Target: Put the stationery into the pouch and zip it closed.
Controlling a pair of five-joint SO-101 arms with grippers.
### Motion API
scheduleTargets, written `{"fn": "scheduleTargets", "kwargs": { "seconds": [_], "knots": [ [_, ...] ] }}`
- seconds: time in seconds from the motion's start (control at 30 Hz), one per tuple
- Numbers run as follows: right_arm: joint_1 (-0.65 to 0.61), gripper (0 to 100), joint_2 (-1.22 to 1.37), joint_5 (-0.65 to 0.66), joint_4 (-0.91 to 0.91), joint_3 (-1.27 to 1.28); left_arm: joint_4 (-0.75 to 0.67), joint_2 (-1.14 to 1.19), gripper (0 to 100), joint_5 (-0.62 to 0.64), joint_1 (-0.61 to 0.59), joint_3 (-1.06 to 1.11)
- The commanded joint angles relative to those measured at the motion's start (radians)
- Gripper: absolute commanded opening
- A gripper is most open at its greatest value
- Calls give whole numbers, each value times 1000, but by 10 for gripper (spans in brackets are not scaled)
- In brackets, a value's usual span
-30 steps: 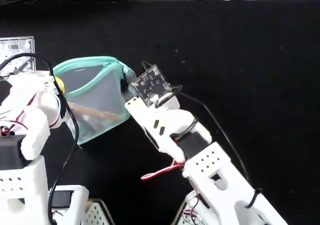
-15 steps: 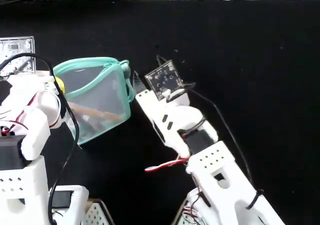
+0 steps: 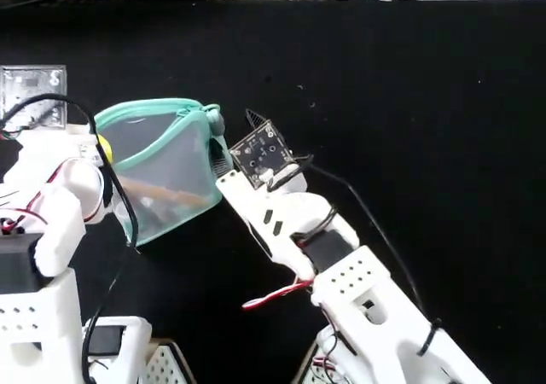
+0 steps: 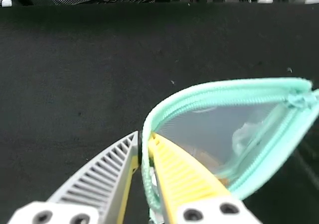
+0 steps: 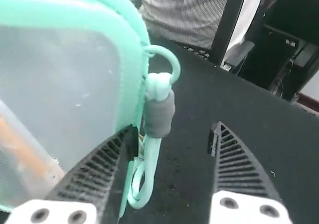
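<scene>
On the near left of the black table [image 3: 426,102], the left gripper [image 4: 143,138] is clamped on the pouch [image 3: 162,166], its grey and yellow fingers pinching one end of the teal zipper edge. Beyond them the pouch's mouth gapes, and a brownish stick [image 3: 166,194] lies inside. At the pouch's other end the right gripper [image 5: 169,134] stands spread. One finger touches the pouch's side, and the grey zipper pull [image 5: 159,112] hangs ungripped between the two fingers.

The high view looks steeply down over the black table [image 3: 409,77]. Both wrist views sit close against the pouch [image 3: 162,158], which all three share.
</scene>
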Motion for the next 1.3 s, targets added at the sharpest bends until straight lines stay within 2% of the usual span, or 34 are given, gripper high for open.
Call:
{"fn": "scheduleTargets", "kwargs": {
  "seconds": [0.0,0.17,0.4,0.5,0.87,1.1,1.27],
  "knots": [
    [-18,240,41,-6,-69,2,104,34,30,-77,27,134],
    [-21,240,134,-2,-100,-24,81,-77,30,-83,38,177],
    [-20,240,183,0,-98,-58,72,-543,30,-195,38,337],
    [-17,240,183,0,-100,-61,74,-637,30,-216,38,369],
    [-17,240,156,2,-91,-87,64,-437,30,-227,38,364],
    [-25,240,-85,2,72,-74,64,-384,30,-226,36,341],
    [-26,240,-185,2,109,-58,64,-384,30,-224,36,340]
  ]
}}
